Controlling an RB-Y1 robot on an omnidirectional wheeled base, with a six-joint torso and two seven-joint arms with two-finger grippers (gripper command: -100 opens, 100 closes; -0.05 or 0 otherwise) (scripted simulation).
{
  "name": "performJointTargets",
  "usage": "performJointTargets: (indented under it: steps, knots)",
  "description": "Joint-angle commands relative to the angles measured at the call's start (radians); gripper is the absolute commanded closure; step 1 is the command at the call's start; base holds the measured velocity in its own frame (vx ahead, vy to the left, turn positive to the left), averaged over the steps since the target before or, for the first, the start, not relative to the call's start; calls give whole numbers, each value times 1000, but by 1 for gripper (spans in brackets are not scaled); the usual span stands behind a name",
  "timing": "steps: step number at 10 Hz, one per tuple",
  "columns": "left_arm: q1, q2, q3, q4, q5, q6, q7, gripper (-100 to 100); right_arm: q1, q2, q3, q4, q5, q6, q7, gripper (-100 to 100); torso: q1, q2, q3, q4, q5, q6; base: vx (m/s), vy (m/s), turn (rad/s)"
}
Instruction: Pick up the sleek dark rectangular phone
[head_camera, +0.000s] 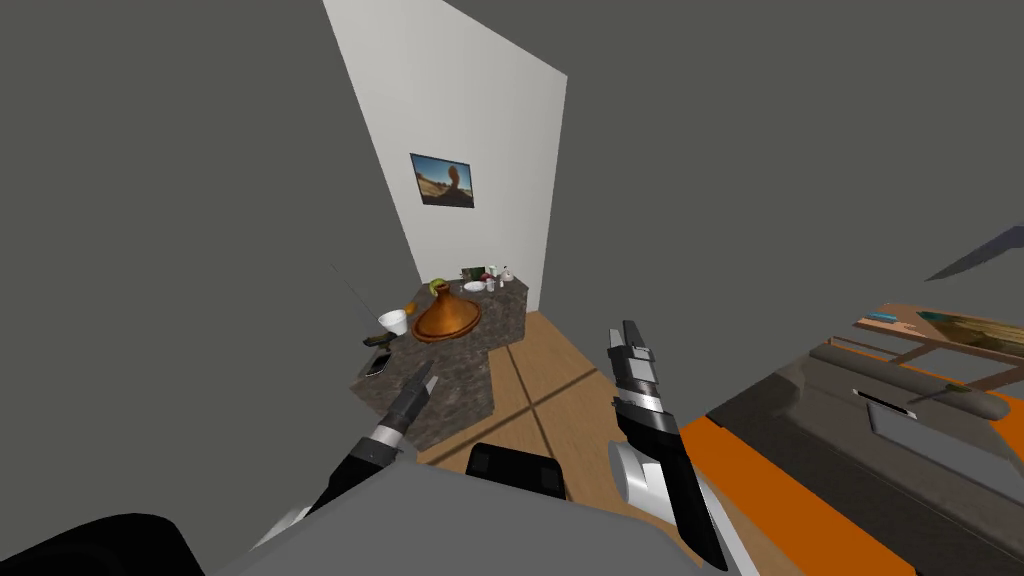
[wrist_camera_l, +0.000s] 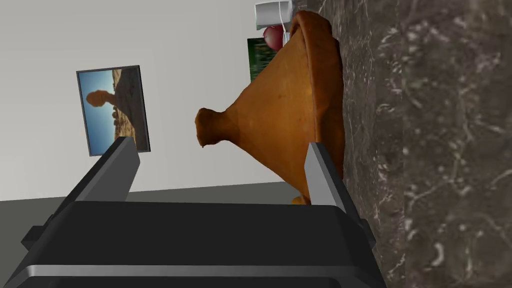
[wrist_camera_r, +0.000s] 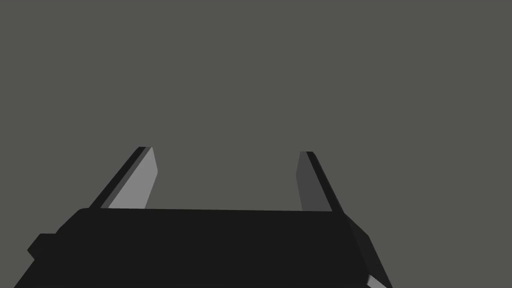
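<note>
**A:** Where is the phone (head_camera: 377, 364) we want?

**B:** It lies flat on the dark tabletop (head_camera: 458, 398), close to the edge. Our left tool (head_camera: 430, 376) hangs well short of it, wide open, holding nothing.

**A:** What could go wrong?

**B:** Our left tool looks at the brown pot (wrist_camera_l: 285, 110), not at the phone. If we go down like this, we may miss. The phone looks thin and flat, so we might push it off the edge. We could also bump the white bowl (head_camera: 393, 322), which sits near the phone.

**A:** What is in the bowl?

**B:** We cannot tell. The pot has its pointy lid on, so its inside is hidden too.

**A:** And our right tool (head_camera: 628, 338)?

**B:** It hangs over the wood floor (head_camera: 560, 365), wide open and empty.
</note>
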Motion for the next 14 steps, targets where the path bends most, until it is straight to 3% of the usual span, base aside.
performJointTargets:
  steps: [1, 2, 5, 6, 9, 10, 11, 12, 13, 14]
  knots:
    - [50, 32, -13, 38, 4, -12, 14, -100, 0, 0, 0, 0, 0, 0, 0, 0, 0, 0, 0, 0, 0, 0, 7, -30, -241]
    - [53, 32, -13, 38, 4, -12, 14, -100, 0, 0, 0, 0, 0, 0, 0, 0, 0, 0, 0, 0, 0, 1, 9, -18, -144]
    - [172, 125, -46, 126, 15, -13, 60, -100, 0, 0, 0, 0, 0, 0, 0, 0, 0, 0, 0, 0, 0, 1, 24, -24, -381]
    - [189, 125, -46, 126, 15, -13, 60, -100, 0, 0, 0, 0, 0, 0, 0, 0, 1, -1, -1, 0, 0, 1, 31, -5, -189]
    - [260, 191, -67, 185, 24, -15, 94, -100, 0, 0, 0, 0, 0, 0, 0, 0, 2, -1, -1, 0, 1, 0, 29, 4, -272]
    - [282, 191, -67, 185, 24, -15, 94, -100, 0, 0, 0, 0, 0, 0, 0, 0, 2, -1, -1, 0, 0, 1, 25, 17, -136]
    - [308, 225, -78, 213, 28, -15, 111, -100, 0, 0, 0, 0, 0, 0, 0, 0, 3, -1, -1, 0, 0, 0, 37, 10, -284]
    - [328, 225, -78, 213, 28, -15, 111, -100, 0, 0, 0, 0, 0, 0, 0, 0, 3, -2, -1, 0, 1, 1, 30, 16, -178]
    - [368, 258, -88, 240, 32, -15, 129, -100, 0, 0, 0, 0, 0, 0, 0, 0, 2, -2, -1, 0, 0, 0, 32, 21, -336]
    - [375, 258, -88, 240, 32, -15, 129, -100, 0, 0, 0, 0, 0, 0, 0, 0, 3, -2, -1, 0, 1, 1, 29, 29, -144]
